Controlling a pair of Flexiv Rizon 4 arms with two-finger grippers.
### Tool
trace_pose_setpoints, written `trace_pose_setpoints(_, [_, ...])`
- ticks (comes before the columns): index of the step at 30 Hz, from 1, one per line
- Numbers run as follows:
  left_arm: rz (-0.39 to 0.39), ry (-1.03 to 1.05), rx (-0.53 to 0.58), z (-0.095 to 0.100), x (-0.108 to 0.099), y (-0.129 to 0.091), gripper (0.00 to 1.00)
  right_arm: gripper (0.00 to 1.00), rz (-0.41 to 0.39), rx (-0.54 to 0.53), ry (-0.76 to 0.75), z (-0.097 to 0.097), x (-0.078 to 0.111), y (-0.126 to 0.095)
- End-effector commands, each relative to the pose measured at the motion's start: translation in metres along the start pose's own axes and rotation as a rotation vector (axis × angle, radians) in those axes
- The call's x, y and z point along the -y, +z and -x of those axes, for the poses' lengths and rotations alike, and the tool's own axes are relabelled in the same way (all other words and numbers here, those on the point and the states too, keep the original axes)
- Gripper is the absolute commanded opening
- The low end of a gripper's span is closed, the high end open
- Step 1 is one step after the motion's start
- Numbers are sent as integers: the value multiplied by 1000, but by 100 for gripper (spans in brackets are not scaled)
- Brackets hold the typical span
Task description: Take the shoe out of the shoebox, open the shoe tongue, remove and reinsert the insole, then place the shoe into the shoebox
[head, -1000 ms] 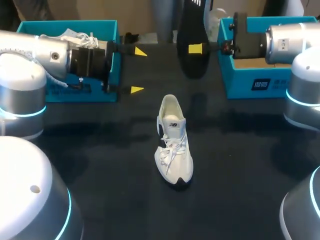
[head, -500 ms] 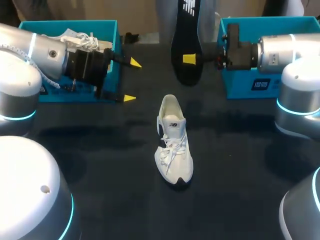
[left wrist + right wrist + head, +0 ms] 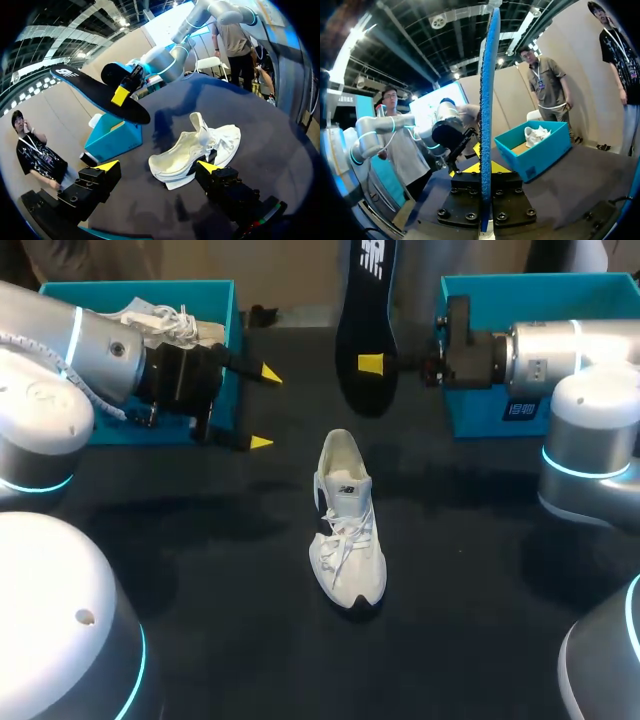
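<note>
A white shoe (image 3: 346, 530) stands upright in the middle of the black table, toe toward the near edge; it also lies ahead of my left gripper's fingers (image 3: 197, 150). My right gripper (image 3: 372, 363) is shut on a black insole (image 3: 364, 310), held up on its edge beyond the shoe's heel. The insole (image 3: 487, 95) shows edge-on between the right gripper's (image 3: 485, 167) fingers. My left gripper (image 3: 265, 408) hovers open and holds nothing, left of the shoe's heel, its tips (image 3: 156, 165) wide apart. The insole (image 3: 100, 92) hangs above the table ahead of it.
A teal shoebox (image 3: 222, 335) at the back left holds another white shoe (image 3: 165, 318). A second teal shoebox (image 3: 470, 410) stands at the back right, behind my right arm. Both boxes show in the wrist views (image 3: 112, 140) (image 3: 535, 147).
My right arm has carried the insole a little to the left. My left gripper has swung slightly down toward the table, still open.
</note>
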State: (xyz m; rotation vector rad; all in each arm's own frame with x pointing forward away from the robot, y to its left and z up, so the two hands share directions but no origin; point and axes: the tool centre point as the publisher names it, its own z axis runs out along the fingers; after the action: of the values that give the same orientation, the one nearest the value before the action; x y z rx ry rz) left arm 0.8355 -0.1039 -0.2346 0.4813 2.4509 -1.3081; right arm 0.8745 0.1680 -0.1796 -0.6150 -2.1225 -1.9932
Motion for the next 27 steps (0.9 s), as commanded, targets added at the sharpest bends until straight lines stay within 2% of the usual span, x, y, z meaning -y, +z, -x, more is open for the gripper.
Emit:
trace_pose_setpoints(1, [2,0,0,-1,0,-1,100,0,-1,2,0,0,0,2])
trace_pose_setpoints(13, [2,0,0,-1,0,-1,100,0,-1,2,0,0,0,2])
trace_pose_setpoints(17, [79,0,-55,-7,5,2,100,0,2,-6,-28,1,2,1])
trace_pose_setpoints(21, [150,-46,-106,-17,-1,14,100,0,-13,-11,-52,7,10,5])
trace_pose_setpoints(27, [189,-102,-155,-27,-8,35,100,0,-22,-45,-53,11,23,11])
